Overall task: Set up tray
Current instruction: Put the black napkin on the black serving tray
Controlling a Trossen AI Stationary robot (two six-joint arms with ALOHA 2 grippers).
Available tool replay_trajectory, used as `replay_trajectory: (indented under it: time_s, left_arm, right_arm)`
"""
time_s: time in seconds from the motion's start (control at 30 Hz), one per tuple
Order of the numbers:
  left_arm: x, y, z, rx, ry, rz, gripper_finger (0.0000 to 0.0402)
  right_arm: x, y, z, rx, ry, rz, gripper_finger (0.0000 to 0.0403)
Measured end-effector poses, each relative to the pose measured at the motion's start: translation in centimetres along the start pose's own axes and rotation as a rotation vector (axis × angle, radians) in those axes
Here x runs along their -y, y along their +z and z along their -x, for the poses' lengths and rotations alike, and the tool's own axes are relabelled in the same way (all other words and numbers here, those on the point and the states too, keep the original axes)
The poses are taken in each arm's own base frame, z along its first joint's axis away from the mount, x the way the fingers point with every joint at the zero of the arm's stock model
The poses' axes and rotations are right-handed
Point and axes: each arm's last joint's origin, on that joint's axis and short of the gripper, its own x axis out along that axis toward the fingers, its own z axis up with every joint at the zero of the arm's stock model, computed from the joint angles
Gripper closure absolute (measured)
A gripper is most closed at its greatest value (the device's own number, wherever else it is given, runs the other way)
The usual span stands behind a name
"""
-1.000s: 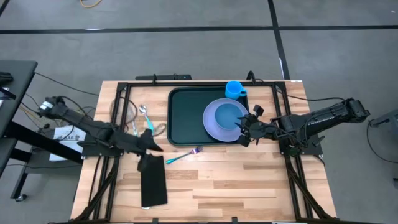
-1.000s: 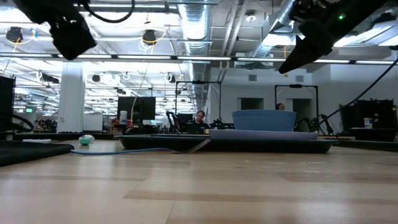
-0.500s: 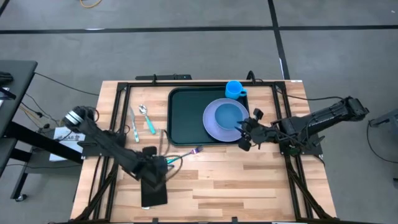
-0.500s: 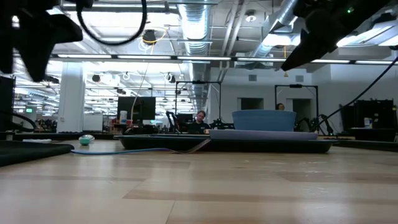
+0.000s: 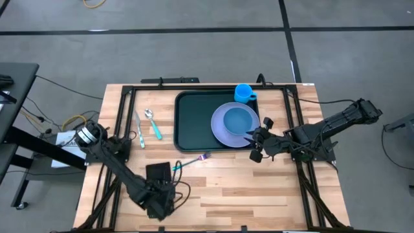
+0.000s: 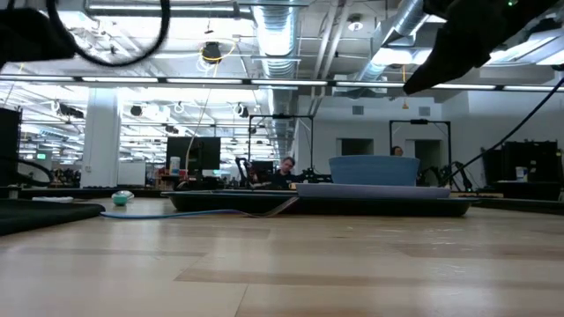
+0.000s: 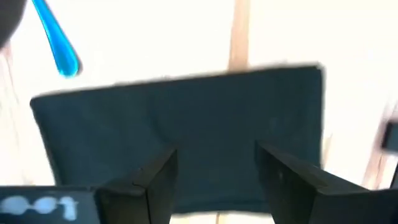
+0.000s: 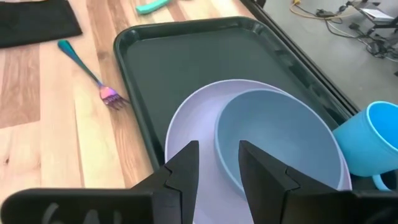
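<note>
1. Leftmost, a knife [image 5: 139, 127] and a spoon [image 5: 149, 114] with a teal handle [image 5: 156, 129] lie side by side on the bare wood beside the tray, so neither of them is placed yet.
2. Nearer the front edge, the left gripper [image 7: 214, 180] hovers over the black cloth [image 7: 180, 130], its fingers [image 7: 155, 180] spread with nothing between them; picking up this cloth looks like the step in hand.
3. Just beyond the cloth, a fork [image 5: 191, 161] with a teal handle lies on the wood near the tray's front rim, also still outside.
4. At the table's back centre sits the tray [image 5: 191, 123], already holding a plate [image 5: 221, 131] with a bowl [image 5: 238, 118] on it, and a blue cup [image 5: 244, 92] at its far right corner.
5. Rightmost, the right gripper [image 8: 217, 168] waits by the tray's right front corner, fingers apart and empty.
</note>
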Motion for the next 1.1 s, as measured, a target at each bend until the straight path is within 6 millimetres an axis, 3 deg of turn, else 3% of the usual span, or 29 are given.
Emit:
replay_trajectory:
  time_s: [0.33, 0.7, 1.1]
  left_arm:
    - [2.8, -0.7, 0.3, 0.172, -0.081, 0.107, 0.021]
    - [5.2, -0.9, -5.0, -0.003, -0.134, 0.119, 0.021]
    - [5.7, -1.8, -6.4, -0.072, -0.086, 0.125, 0.021]
  right_arm:
    - [0.0, 0.0, 0.0, -0.002, -0.002, 0.004, 0.0296]
    - [0.0, 0.0, 0.0, 0.001, -0.003, 0.054, 0.0296]
    - [0.4, 0.3, -0.3, 0.009, -0.023, 0.057, 0.0296]
